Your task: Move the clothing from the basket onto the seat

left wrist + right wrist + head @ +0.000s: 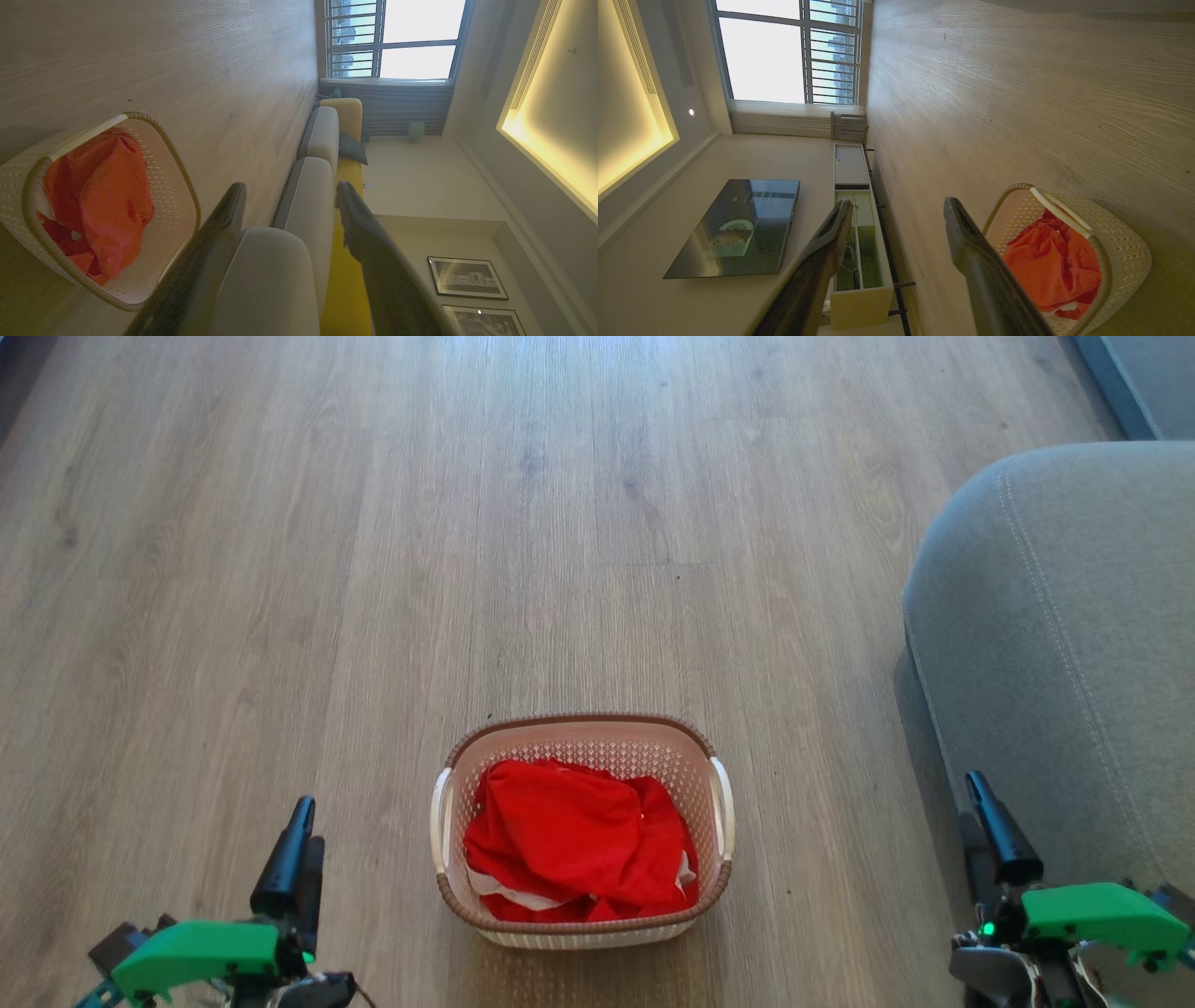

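We have the bright red soft fabric clothing (574,835) crumpled in a heap inside the cream-white perforated plastic basket with the brown woven-look rim (583,721). It covers most of the basket floor and the pile tops out below the rim. White fabric shows at the heap's near-left edge, with a sliver at its right. The basket stands upright on the pale wood-plank floor (280,569), white handles on its left and right sides. The left gripper (306,826) is at the lower left of the head view, off to the basket's left and not touching it; its two dark fingers are spread apart and empty. The right gripper (973,798) is at the lower right, also clear of the basket, fingers likewise apart and empty. The clothing lies between the two grippers. The large grey upholstered seat with pale stitching lines (1055,644) is to the basket's right, apart from it, just beside the right gripper.
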